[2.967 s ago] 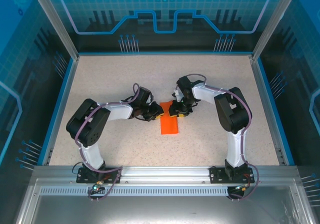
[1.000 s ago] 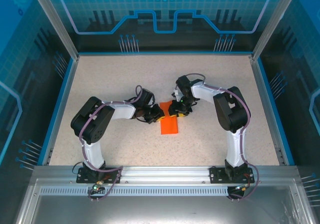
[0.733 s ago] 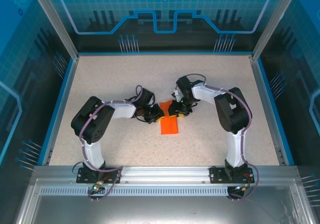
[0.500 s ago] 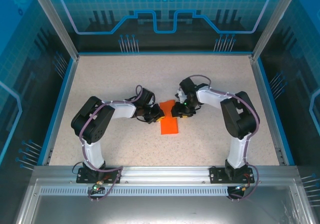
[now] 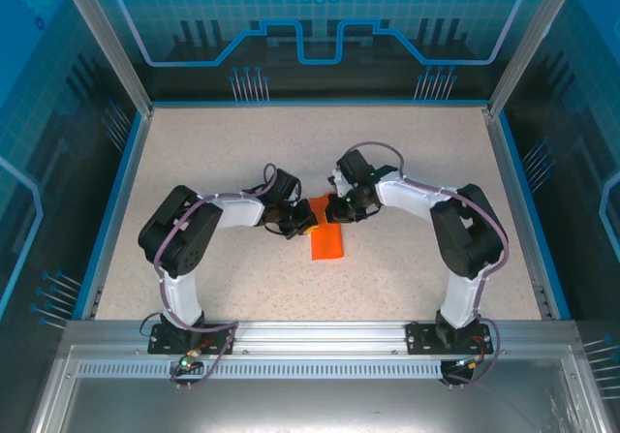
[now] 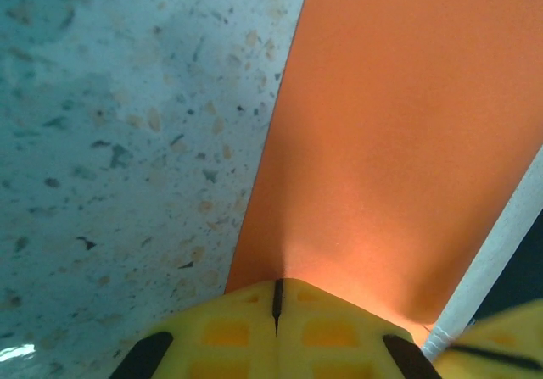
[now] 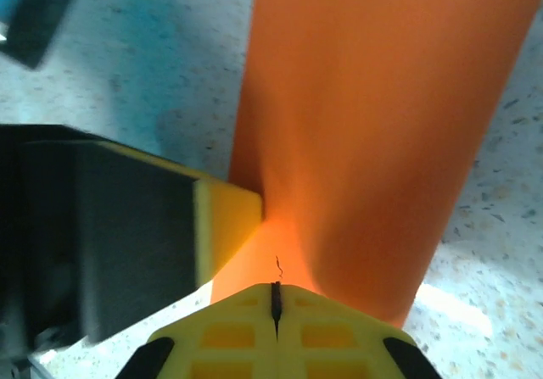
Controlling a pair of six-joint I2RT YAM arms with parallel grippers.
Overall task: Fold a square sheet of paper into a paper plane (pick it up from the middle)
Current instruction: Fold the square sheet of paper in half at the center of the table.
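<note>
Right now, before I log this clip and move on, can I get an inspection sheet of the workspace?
Surface: speckled beige table, no stains seen.
Job's things: orange paper, folded to a narrow strip, lying mid-table.
Clutter: nothing seen.
Grippers: left gripper shut at the middle of the paper's left edge; right gripper shut over the paper, about halfway along.
Cables: purple cables looped along both arms, off the paper.
Surroundings: blue enclosure walls; aluminium rail at the near edge.
</note>
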